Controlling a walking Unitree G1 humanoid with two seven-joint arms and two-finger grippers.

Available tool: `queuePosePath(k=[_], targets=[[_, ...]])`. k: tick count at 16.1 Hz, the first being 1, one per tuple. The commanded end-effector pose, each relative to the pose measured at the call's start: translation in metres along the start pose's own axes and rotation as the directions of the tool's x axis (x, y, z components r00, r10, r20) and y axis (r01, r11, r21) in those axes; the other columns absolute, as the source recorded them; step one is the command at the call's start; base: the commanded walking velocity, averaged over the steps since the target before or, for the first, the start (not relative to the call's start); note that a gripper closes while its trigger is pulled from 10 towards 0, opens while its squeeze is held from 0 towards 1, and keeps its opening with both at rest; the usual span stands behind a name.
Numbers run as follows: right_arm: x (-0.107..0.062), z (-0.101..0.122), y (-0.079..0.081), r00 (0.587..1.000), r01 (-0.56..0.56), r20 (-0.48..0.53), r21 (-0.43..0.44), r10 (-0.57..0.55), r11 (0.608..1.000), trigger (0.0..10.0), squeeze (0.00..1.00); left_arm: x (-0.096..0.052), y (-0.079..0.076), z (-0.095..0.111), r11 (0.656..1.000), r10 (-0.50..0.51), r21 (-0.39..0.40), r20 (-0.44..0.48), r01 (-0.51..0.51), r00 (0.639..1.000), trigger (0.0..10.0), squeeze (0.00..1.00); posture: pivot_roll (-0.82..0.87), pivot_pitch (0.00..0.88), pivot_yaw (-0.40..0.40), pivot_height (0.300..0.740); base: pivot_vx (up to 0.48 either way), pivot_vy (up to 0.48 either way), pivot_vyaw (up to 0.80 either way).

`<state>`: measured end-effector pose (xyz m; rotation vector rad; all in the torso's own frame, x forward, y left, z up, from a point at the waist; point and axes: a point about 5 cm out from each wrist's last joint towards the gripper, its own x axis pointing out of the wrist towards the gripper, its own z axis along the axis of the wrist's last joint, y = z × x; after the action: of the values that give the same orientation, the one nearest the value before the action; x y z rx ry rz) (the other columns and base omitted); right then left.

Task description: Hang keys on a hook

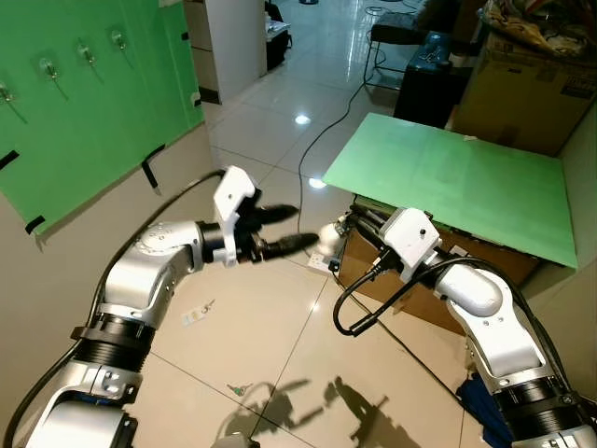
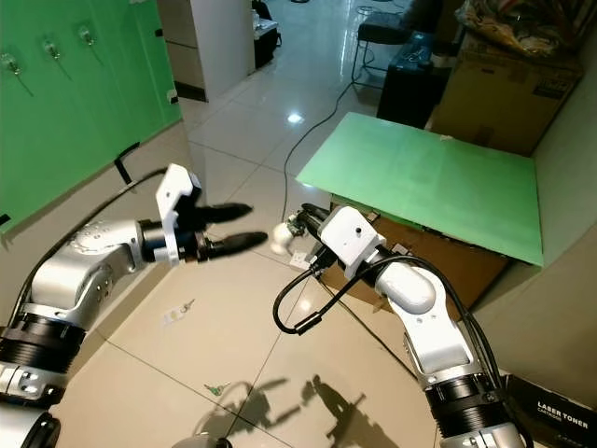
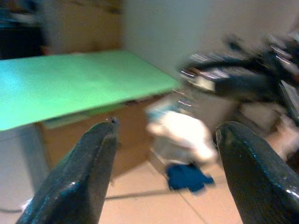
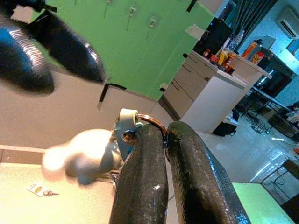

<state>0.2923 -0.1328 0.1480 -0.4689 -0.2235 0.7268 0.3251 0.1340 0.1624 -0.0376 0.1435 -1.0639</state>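
Here the right tool [image 4: 161,135] pinches the ring of the keys [image 4: 122,135], their white fob [image 2: 282,235] hanging just beyond its tips. The left tool [image 1: 283,229], fingers spread, faces it across open floor [image 1: 252,317]; the hooks [image 1: 47,67] sit well left.

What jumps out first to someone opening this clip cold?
The two silver arms meet in mid-air over the tiled floor: the right gripper is shut on a key ring with a white plush charm dangling from it, and the open left gripper reaches toward it. Behind the left arm, a green wall panel carries a row of hooks. A green board lies on cardboard boxes to the right.
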Motion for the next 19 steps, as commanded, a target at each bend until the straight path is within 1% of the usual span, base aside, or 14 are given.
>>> queuePosePath(k=[1,3,4,6,8,9,10,11,12,13,14,16,18,19], targets=[[0.000,0.007,-0.010,0.998,0.048,0.035,0.052,-0.050,0.997,0.0,0.00,-0.001,0.019,0.001,0.976,0.209,-0.068,0.053,-0.205,0.977,10.0,1.00,-0.06,0.000,0.036,0.740,0.000,0.000,0.00],[0.000,0.005,-0.011,0.991,0.121,0.031,0.234,-0.131,0.965,0.0,0.00,-0.005,0.032,-0.009,0.905,0.411,-0.142,0.057,-0.401,0.910,10.0,1.00,-0.06,0.000,0.036,0.740,0.000,0.000,0.00],[0.000,0.004,-0.007,0.988,0.132,0.030,0.312,-0.148,0.941,0.0,0.00,-0.007,0.033,-0.017,0.872,0.467,-0.196,0.053,-0.449,0.883,10.0,0.00,-0.06,0.000,0.033,0.740,0.000,0.000,0.00],[0.003,0.008,-0.002,0.979,0.137,0.065,0.501,-0.195,0.855,0.0,0.00,-0.003,0.024,-0.029,0.830,0.530,-0.250,0.073,-0.499,0.845,10.0,0.00,-0.06,0.000,0.033,0.740,0.000,0.000,0.00],[0.004,0.016,-0.002,0.969,0.080,0.123,0.666,-0.215,0.742,0.0,0.00,0.006,0.011,-0.039,0.826,0.537,-0.248,0.072,-0.506,0.841,10.0,0.00,-0.06,0.000,0.033,0.740,0.000,0.000,0.00],[0.004,0.018,-0.003,0.967,0.063,0.135,0.693,-0.215,0.718,0.0,0.00,0.009,0.008,-0.042,0.824,0.540,-0.250,0.070,-0.509,0.839,10.0,0.00,-0.06,0.000,0.033,0.740,0.000,0.000,0.00],[0.003,0.019,-0.006,0.965,0.042,0.144,0.742,-0.220,0.669,0.0,0.00,0.011,0.004,-0.047,0.827,0.540,-0.222,0.059,-0.516,0.840,10.0,0.00,-0.06,0.000,0.033,0.740,0.000,0.000,0.00],[0.000,0.017,-0.016,0.958,0.033,0.136,0.822,-0.253,0.569,0.0,0.00,0.012,-0.001,-0.059,0.823,0.560,-0.140,0.033,-0.551,0.828,10.0,0.00,-0.05,0.000,0.036,0.740,0.000,0.000,0.00],[-0.002,0.010,-0.020,0.953,0.068,0.102,0.845,-0.284,0.530,0.0,0.00,0.008,-0.002,-0.066,0.804,0.589,-0.127,0.038,-0.580,0.808,10.0,0.00,-0.05,0.000,0.036,0.740,0.000,0.000,0.00],[-0.008,-0.008,-0.020,0.945,0.184,-0.005,0.835,-0.327,0.518,0.0,0.00,-0.008,0.003,-0.070,0.722,0.691,-0.078,0.077,-0.687,0.718,10.0,0.00,-0.05,0.000,0.037,0.740,0.000,0.000,0.00],[-0.010,-0.014,-0.018,0.939,0.230,-0.046,0.822,-0.341,0.521,0.0,0.00,-0.014,0.005,-0.070,0.683,0.730,-0.056,0.096,-0.728,0.677,10.0,0.00,-0.05,0.000,0.037,0.740,0.000,0.000,0.00],[-0.022,-0.043,0.002,0.909,0.416,-0.258,0.535,-0.326,0.736,0.0,0.00,-0.051,0.021,-0.082,0.439,0.898,-0.075,0.034,-0.895,0.438,10.0,0.00,-0.04,0.000,0.029,0.740,0.000,0.000,0.00],[-0.029,-0.055,0.014,0.879,0.461,-0.341,0.425,-0.333,0.779,0.0,0.00,-0.069,0.023,-0.090,0.338,0.941,-0.063,-0.001,-0.939,0.339,10.0,0.00,-0.04,0.000,0.021,0.740,0.000,0.000,0.00],[-0.033,-0.060,0.022,0.859,0.495,-0.372,0.435,-0.350,0.752,0.0,0.00,-0.066,0.018,-0.095,0.351,0.936,-0.078,0.002,-0.933,0.352,10.0,0.00,-0.03,0.000,0.011,0.740,0.000,0.000,0.72]])
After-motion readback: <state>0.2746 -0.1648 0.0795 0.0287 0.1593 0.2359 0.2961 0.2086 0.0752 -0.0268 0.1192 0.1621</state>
